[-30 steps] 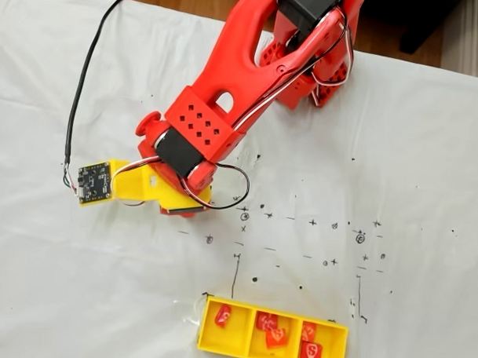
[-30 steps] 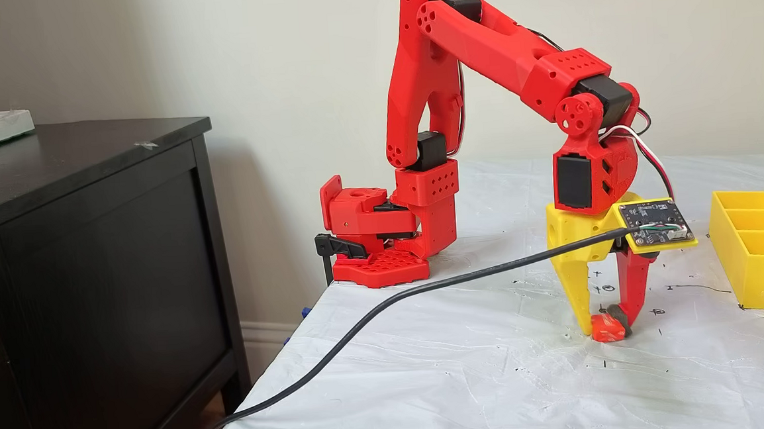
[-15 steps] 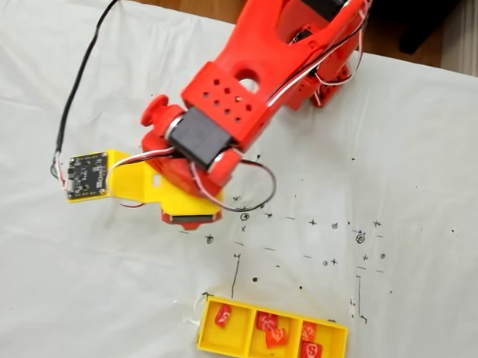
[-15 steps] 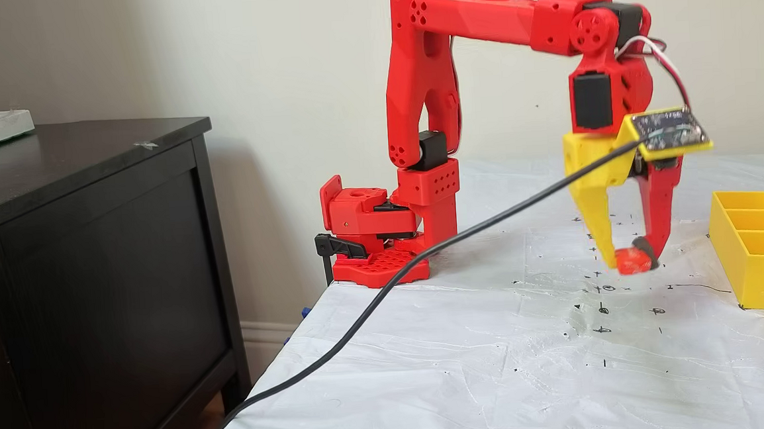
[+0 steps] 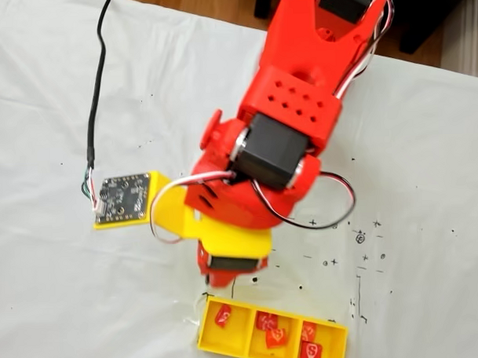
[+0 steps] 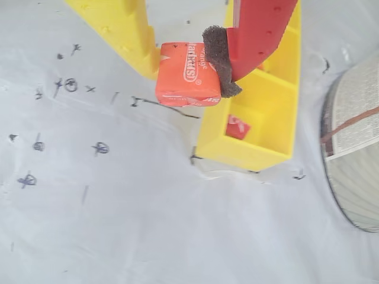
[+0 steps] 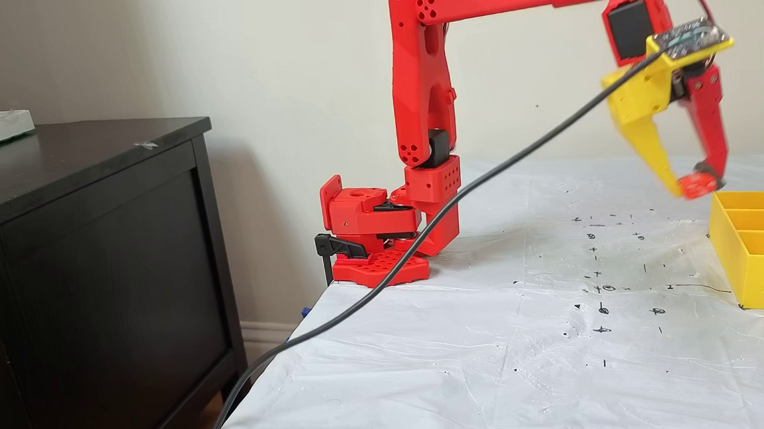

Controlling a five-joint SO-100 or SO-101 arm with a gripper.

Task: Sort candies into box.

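My gripper (image 7: 691, 185) is shut on one red-orange candy (image 7: 696, 186), held in the air just beside and above the near end of the yellow box (image 7: 760, 264). In the wrist view the candy (image 6: 185, 83) sits clamped between the yellow finger and the red finger's dark pad (image 6: 218, 59), with the box (image 6: 269, 106) behind it and one candy (image 6: 237, 126) in its end compartment. From above, the gripper (image 5: 229, 267) hangs next to the left end of the box (image 5: 204, 336). Several candies lie in the three compartments, one (image 5: 222, 315) alone in the left one.
A yellow bracket with a circuit board (image 5: 123, 200) sticks out from the wrist, trailing a black cable (image 5: 98, 82). The white table cover (image 7: 497, 366) carries ink marks. A dark cabinet (image 7: 93, 259) stands left of the table. A grey round object (image 6: 355, 154) lies beside the box.
The gripper, shut on the candy, has risen off the table and swung towards the box, from the marked area to just beside the box's end.
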